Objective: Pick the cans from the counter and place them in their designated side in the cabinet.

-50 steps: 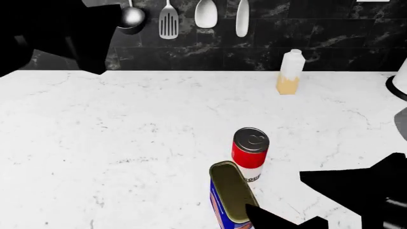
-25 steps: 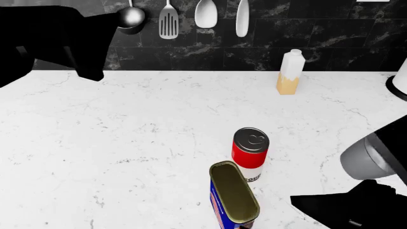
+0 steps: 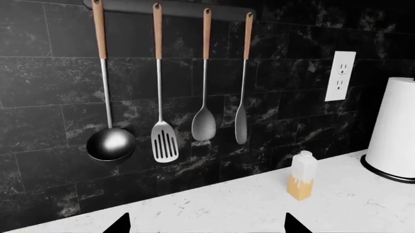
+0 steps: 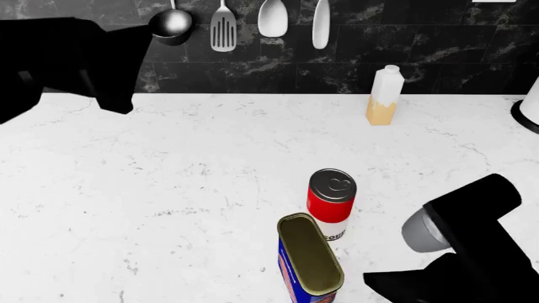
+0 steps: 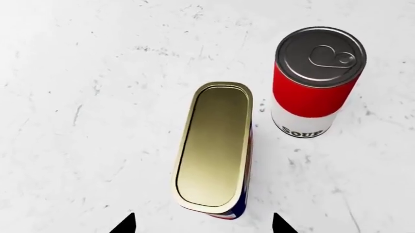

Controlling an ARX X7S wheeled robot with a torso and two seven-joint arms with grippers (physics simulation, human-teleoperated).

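The blue oblong can (image 4: 307,265) with a gold lid stands upright on the white counter (image 4: 168,177) at the front middle. The red-and-white round soup can (image 4: 330,203) with a grey lid stands just behind it to the right. In the right wrist view the blue can (image 5: 214,150) and the soup can (image 5: 316,82) stand side by side, apart. My right gripper (image 5: 202,224) is open, its tips either side of the blue can's near end, above it. My left gripper (image 3: 204,224) is open and empty, raised at the back left, facing the wall.
A white and tan carton-like bottle (image 4: 384,96) stands at the back of the counter by the black tiled wall. Several utensils (image 3: 162,141) hang from a rail. A paper-towel roll (image 3: 394,131) stands at the far right. My right arm (image 4: 471,246) fills the front right.
My right arm has swung in and up at the front right, its wrist now showing higher beside the cans. My left arm has shifted slightly left. The cans have not moved.
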